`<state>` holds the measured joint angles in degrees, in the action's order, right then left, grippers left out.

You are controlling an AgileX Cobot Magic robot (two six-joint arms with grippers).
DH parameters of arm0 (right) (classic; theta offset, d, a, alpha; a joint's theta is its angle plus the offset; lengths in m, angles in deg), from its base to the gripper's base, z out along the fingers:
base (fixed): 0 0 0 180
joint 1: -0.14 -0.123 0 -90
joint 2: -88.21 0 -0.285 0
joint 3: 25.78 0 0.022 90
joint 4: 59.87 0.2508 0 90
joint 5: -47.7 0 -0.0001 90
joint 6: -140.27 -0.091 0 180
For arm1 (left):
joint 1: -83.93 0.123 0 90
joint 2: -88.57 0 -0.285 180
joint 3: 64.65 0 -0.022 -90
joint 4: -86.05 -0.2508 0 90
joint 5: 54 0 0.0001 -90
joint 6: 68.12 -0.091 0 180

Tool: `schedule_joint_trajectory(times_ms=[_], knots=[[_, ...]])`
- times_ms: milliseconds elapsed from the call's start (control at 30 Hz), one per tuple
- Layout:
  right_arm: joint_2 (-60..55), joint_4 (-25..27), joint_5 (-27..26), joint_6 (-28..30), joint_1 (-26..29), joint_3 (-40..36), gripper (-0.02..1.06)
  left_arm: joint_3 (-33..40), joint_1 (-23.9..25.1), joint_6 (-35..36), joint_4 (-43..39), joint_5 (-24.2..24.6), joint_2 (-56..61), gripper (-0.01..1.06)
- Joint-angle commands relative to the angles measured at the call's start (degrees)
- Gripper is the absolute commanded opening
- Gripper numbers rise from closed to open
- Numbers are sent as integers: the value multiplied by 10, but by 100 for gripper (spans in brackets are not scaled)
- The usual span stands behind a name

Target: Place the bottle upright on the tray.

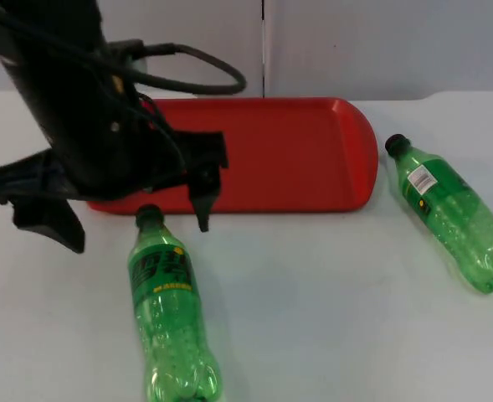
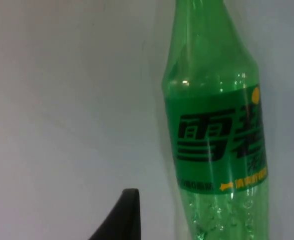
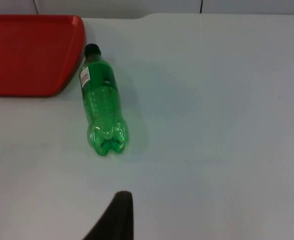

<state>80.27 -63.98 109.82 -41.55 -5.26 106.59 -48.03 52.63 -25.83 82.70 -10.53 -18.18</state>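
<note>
A green plastic bottle (image 1: 167, 310) with a black cap lies on its side on the white table, cap toward the red tray (image 1: 296, 151). My left gripper (image 1: 137, 234) hovers open over its neck, one finger on each side and apart from it. The left wrist view shows the bottle's labelled body (image 2: 214, 135) close up, beside a fingertip (image 2: 124, 217). A second green bottle (image 1: 451, 213) lies on its side right of the tray, also in the right wrist view (image 3: 102, 107). My right gripper (image 3: 118, 217) waits above bare table, well short of that bottle.
The tray (image 3: 32, 52) is long and shallow with nothing on it, and sits at the back of the table near the grey wall. White table stretches between the two bottles and in front of the tray.
</note>
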Motion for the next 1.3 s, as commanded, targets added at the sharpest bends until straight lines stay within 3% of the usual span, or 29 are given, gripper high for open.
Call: schedule_joint_trajectory(times_ms=[0, 100, 433, 667, 800, 1267], knots=[[2, 1, -4, 1, 5, -1, 105, -5, -17, 47, -18, -25, -14, 105], [2, 1, -4, 1, 5, -1, 105, -5, -20, 86, -36, -34, -37, 105], [2, 1, -4, 1, 5, -1, 105, -43, -13, 86, -55, -36, -106, 105], [2, 1, -4, 1, 5, -1, 105, -62, -5, 62, -54, -40, -149, 105], [2, 1, -4, 1, 5, -1, 105, -67, 23, 18, -31, -49, -159, 105], [2, 1, -4, 1, 5, -1, 105, -63, 28, 14, -36, -86, -191, 105]])
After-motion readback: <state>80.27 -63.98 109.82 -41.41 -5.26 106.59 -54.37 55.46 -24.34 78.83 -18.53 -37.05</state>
